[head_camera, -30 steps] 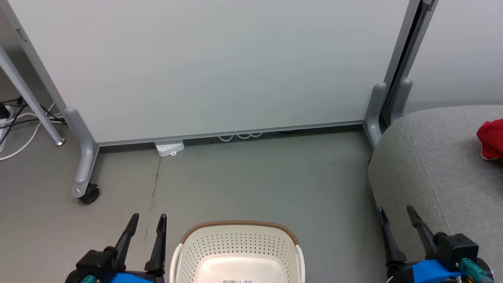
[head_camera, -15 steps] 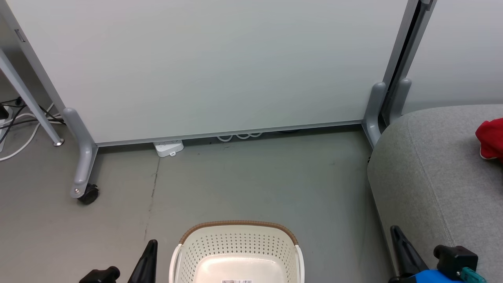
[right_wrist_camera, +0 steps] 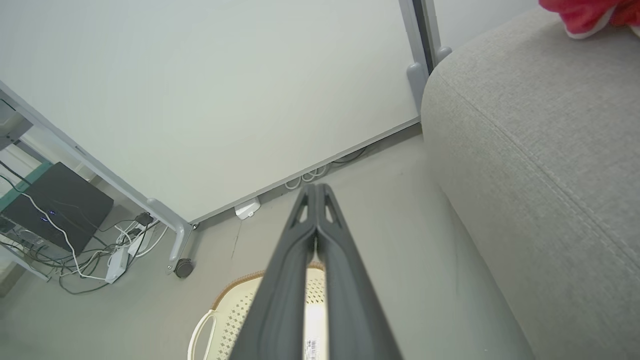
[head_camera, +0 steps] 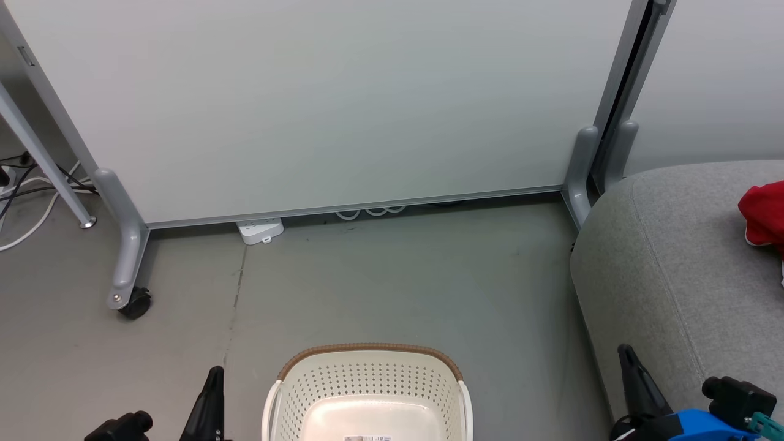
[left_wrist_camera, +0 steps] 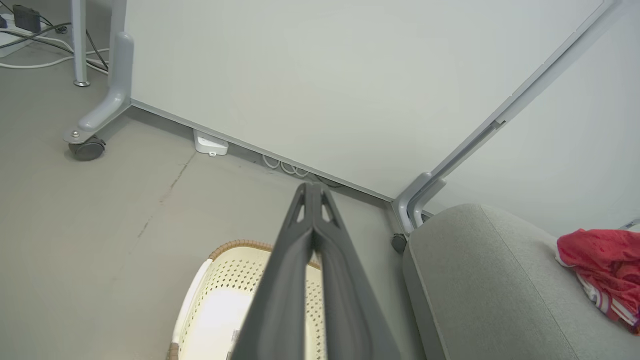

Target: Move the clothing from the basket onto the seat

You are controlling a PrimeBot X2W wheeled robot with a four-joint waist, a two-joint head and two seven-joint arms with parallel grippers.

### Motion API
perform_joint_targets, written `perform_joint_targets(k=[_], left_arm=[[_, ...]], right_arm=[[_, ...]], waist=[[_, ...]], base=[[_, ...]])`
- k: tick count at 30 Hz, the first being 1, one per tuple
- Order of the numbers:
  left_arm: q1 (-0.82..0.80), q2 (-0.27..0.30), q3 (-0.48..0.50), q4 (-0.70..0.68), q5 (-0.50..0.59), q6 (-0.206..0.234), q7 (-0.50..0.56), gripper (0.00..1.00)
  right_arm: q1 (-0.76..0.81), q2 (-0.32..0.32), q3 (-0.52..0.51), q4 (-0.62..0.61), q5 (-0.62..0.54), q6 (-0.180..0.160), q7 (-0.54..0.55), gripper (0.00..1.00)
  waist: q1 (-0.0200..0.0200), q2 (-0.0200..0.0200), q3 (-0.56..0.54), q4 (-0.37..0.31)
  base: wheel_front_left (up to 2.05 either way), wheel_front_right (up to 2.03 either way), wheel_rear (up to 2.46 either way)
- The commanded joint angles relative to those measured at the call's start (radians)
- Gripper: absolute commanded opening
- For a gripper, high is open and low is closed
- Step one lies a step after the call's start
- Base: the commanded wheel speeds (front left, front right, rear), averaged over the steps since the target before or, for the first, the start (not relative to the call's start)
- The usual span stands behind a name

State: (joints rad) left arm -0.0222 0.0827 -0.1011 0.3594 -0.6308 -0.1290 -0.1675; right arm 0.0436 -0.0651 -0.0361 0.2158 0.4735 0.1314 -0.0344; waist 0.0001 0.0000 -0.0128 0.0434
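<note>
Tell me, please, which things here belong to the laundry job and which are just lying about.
Belonging to the job: red clothing; grey seat it lies on; cream basket.
Just lying about: white partition panel; power strip on the floor; castor.

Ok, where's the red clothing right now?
The clothing lies bunched on top of the seat, at the far right edge of the head view, well to the right of the basket and beyond it.
</note>
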Motion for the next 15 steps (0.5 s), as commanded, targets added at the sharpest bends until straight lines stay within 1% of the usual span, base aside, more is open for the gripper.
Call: perform_joint_targets(k=[1,15], left_arm=[[-0.031,0.003,0.012,-0.020,-0.029,-0.001,0.006,0.00],[-0.044,-0.003,0.052,-0.040,-0.221,-0.001,0.060,0.00]], right_arm=[[-0.032,0.001,-0.005,-0.012,0.036,0.000,0.004,0.00],[-0.058,0.004,-0.020,-0.005,0.256,0.000,0.033,0.00]], waist=[[-0.0001,0.0000,0.000,0.000],[-0.0001,0.0000,0.002,-0.006]], base=[[0.00,0.00,0.00],[0.00,0.00,0.00]])
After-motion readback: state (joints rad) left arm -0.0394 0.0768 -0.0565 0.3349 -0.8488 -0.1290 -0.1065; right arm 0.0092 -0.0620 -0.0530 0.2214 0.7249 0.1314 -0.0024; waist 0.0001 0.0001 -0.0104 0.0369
